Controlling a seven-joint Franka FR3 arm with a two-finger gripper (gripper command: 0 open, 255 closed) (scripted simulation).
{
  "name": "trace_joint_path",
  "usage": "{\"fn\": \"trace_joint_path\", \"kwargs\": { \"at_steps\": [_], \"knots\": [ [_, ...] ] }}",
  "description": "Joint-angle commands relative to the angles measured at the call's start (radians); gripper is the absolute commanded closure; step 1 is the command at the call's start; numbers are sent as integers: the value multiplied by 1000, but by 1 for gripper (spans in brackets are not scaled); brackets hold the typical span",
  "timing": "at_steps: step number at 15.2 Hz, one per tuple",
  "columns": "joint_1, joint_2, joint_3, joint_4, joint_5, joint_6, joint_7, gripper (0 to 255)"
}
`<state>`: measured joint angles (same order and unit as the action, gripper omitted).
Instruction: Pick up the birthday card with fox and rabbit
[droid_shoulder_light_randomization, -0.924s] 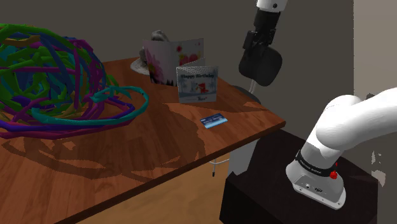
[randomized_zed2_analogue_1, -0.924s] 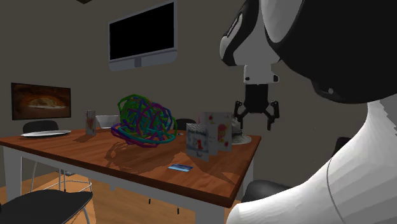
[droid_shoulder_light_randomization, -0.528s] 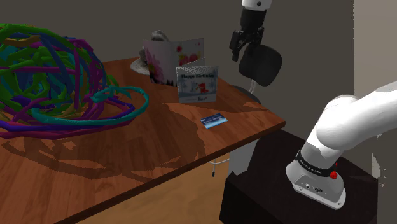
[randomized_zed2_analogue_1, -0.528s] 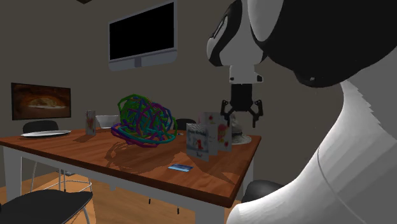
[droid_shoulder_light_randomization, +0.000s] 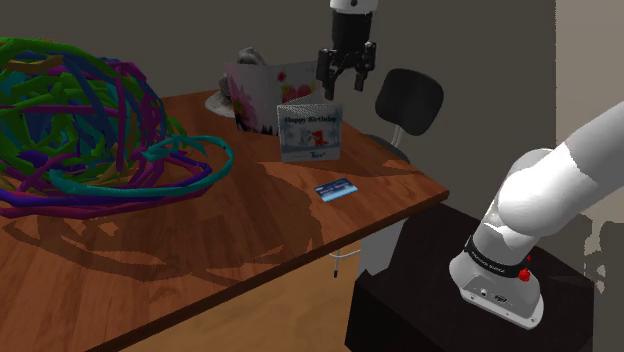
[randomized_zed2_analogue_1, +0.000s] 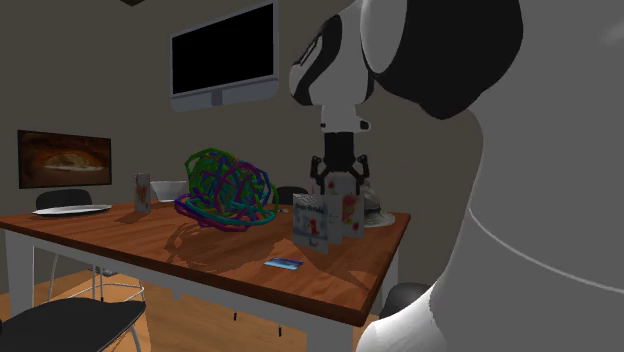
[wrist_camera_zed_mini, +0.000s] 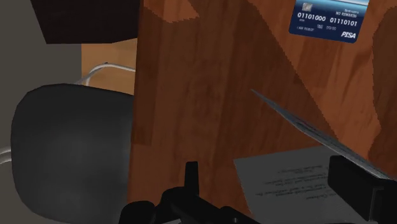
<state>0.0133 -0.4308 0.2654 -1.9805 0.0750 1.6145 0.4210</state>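
The black gripper (droid_shoulder_light_randomization: 346, 86) hangs at the upper middle of the shoulder view with its fingers spread wide, just above the Happy Birthday card (droid_shoulder_light_randomization: 310, 133). That card stands upright near the far right corner of the wooden table (droid_shoulder_light_randomization: 250, 235), in front of a larger flowered card (droid_shoulder_light_randomization: 262, 88). A blue bank card (droid_shoulder_light_randomization: 335, 189) lies flat lower in the frame. A multicoloured wire tangle (droid_shoulder_light_randomization: 90, 130) fills the left. In the wrist view, the card's printed inner page (wrist_camera_zed_mini: 286, 178) shows between the fingers.

The gripper (droid_shoulder_light_randomization: 345, 86) now hangs over the table's (droid_shoulder_light_randomization: 280, 222) far corner, above the standing blue birthday card (droid_shoulder_light_randomization: 310, 132), no longer beside the black chair (droid_shoulder_light_randomization: 410, 100) (it has swung toward the shoulder view's left).
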Motion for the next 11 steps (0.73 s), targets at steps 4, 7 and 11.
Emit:
{"fn": "trace_joint_path", "kwargs": {
  "at_steps": [4, 7, 11],
  "knots": [
    [12, 185, 98, 191, -24, -37, 138, 0],
    [28, 311, 153, 325, -59, -71, 224, 0],
    [54, 421, 190, 432, -99, -94, 296, 0]
  ]
}}
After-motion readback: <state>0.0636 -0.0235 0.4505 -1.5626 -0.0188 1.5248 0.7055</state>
